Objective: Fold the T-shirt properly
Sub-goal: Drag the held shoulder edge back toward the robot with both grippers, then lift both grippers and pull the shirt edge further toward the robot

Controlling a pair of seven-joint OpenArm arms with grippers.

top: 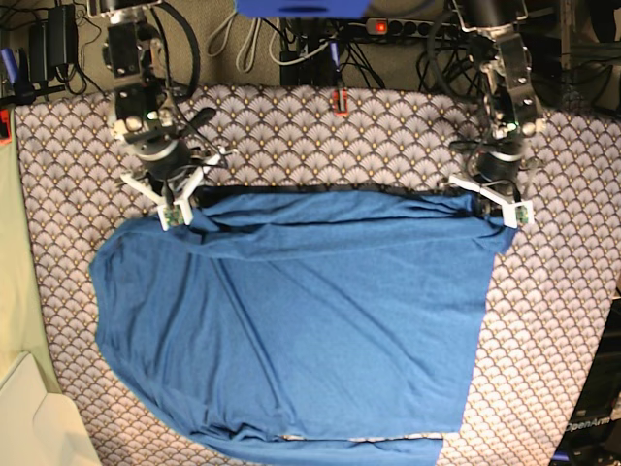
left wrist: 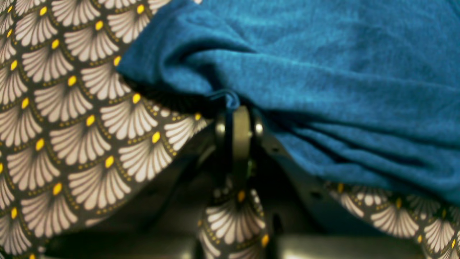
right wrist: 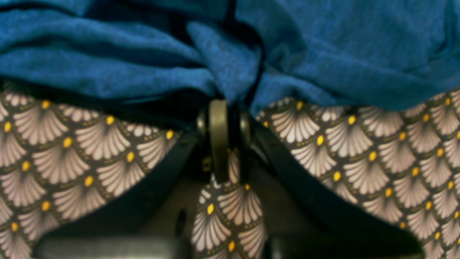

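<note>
Your left gripper (left wrist: 233,108) is clamped shut on a small bunch of the T-shirt (left wrist: 323,72) edge; the wrist view shows a curl of blue fabric pinched at the jaw tips. Your right gripper (right wrist: 224,108) is also closed on the T-shirt (right wrist: 107,64), with a gathered tuck of cloth pulled into the jaws. In the base view the left gripper (top: 500,199) sits at the far corner on that view's right, the right gripper (top: 179,199) at the far corner on its left, so both hold the far edge of the T-shirt (top: 310,320).

The shirt lies spread over the patterned tablecloth (top: 563,320) on the worktop, mostly flat, with some diagonal creases and a rounded bulge on the view's left side. The near hem is in view just above the bottom of the frame. Sleeves aren't clearly visible; can't tell if they're tucked under.

Progress looks early: both corners are gripped but no clean fold is showing yet. Likely left for you: lift the far edge, bring it over toward the near hem, then the remaining folds and smoothing.
</note>
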